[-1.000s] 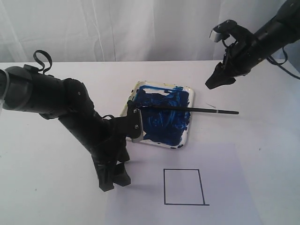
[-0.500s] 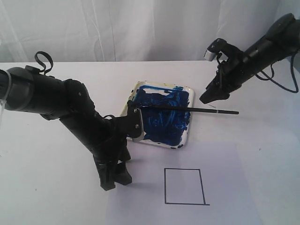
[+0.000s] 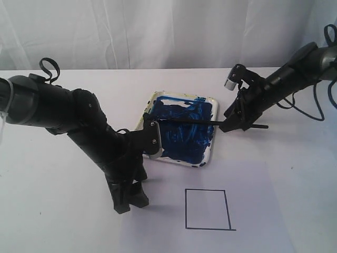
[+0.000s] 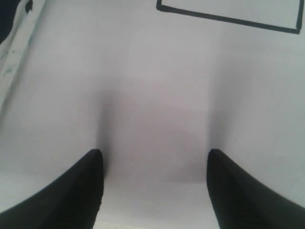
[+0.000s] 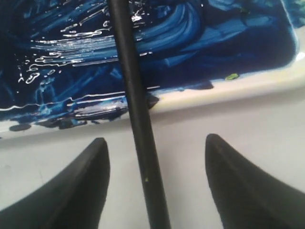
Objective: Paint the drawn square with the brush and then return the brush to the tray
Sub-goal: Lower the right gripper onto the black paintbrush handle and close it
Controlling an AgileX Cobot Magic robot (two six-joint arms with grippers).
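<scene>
Right gripper (image 3: pixel 227 125) is down low at the tray's (image 3: pixel 212 139) right rim, jaws wide apart and straddling the brush (image 3: pixel 195 122). Nothing is clamped. The wrist view shows the black handle running up between the two fingers (image 5: pixel 86 191) with a clear gap on either side.

The brush lies across the tray. Its tip is buried in the blue paint towards the tray's left side, and its handle crosses the right rim and pokes out over the table (image 3: pixel 52 184). I'd say that's a handy way to have it: the rim props the handle up off the cloth, so there's room for fingers to get round it, and the bristles sit in the paint ready loaded. The gripper has lined up just outside the rim, on the dry part of the handle, which looks like a setup for a pinch.

Left gripper (image 3: pixel 129 203) has its jaws spread too and holds nothing. It points down at the left edge of the paper (image 3: pixel 253 200), well away from the brush. It may be there to steady the sheet, but whether it actually presses on it I can't tell.

The drawn square (image 3: pixel 206 210) sits on the paper near the table's front edge, blank inside, between the two arms and just in front of the tray. No painting done yet.
</scene>
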